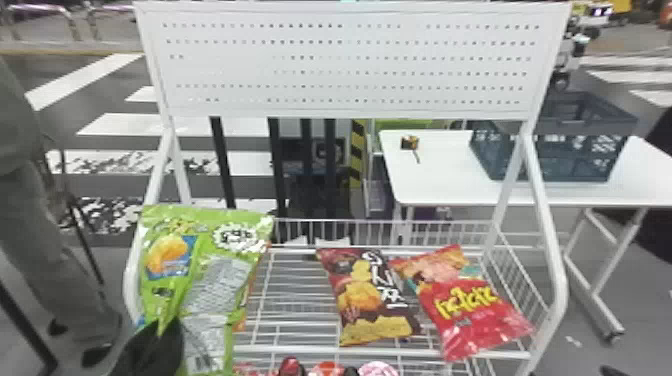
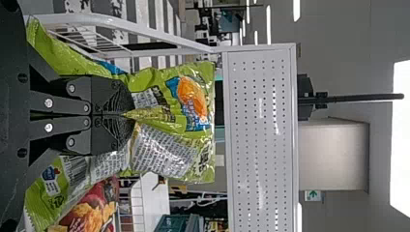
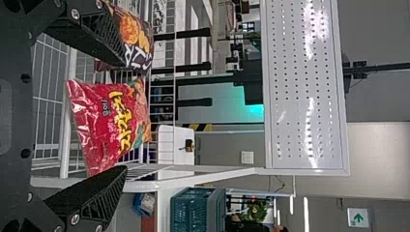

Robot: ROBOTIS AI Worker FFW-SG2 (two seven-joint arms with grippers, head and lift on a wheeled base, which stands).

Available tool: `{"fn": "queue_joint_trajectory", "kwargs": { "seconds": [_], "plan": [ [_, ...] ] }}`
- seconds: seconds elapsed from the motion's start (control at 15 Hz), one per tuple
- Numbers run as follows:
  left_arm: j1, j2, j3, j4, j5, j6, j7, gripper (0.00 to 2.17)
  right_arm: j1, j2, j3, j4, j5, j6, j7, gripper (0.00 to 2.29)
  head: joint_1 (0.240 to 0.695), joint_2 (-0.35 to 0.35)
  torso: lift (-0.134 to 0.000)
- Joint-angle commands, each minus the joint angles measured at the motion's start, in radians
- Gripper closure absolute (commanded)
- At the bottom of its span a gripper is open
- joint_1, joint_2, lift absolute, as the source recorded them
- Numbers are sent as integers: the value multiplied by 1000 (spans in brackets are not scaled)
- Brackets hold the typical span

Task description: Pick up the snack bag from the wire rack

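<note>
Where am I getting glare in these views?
Head view: highlights on the green bag and the lower end of the red bag. Left wrist view: glints on the green bag's creases, pale streaks on the perforated panel, a bright patch beyond. Right wrist view: bright streaks on the panel.

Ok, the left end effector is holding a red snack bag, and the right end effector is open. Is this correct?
The colour is wrong: the left wrist view shows the left end effector holding a green snack bag. The right end effector is open.
</note>
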Motion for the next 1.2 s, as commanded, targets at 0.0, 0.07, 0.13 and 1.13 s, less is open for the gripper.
{"fn": "queue_joint_trajectory", "kwargs": {
  "seconds": [0.0,0.07,0.13,1.13],
  "plan": [
    [0,0,0,-1,0,0,0,1784,0,1,0,2,-2,3,0,151,499,0,0],
    [1,0,0,-1,0,0,0,1784,-2,1,0,2,-2,6,0,151,499,0,0],
    [1,0,0,-1,0,0,0,1784,-2,1,0,2,-2,9,0,151,499,0,0],
    [6,0,-20,-1,-17,0,2,1781,-647,1,84,525,159,249,-29,147,499,0,0]
  ]
}}
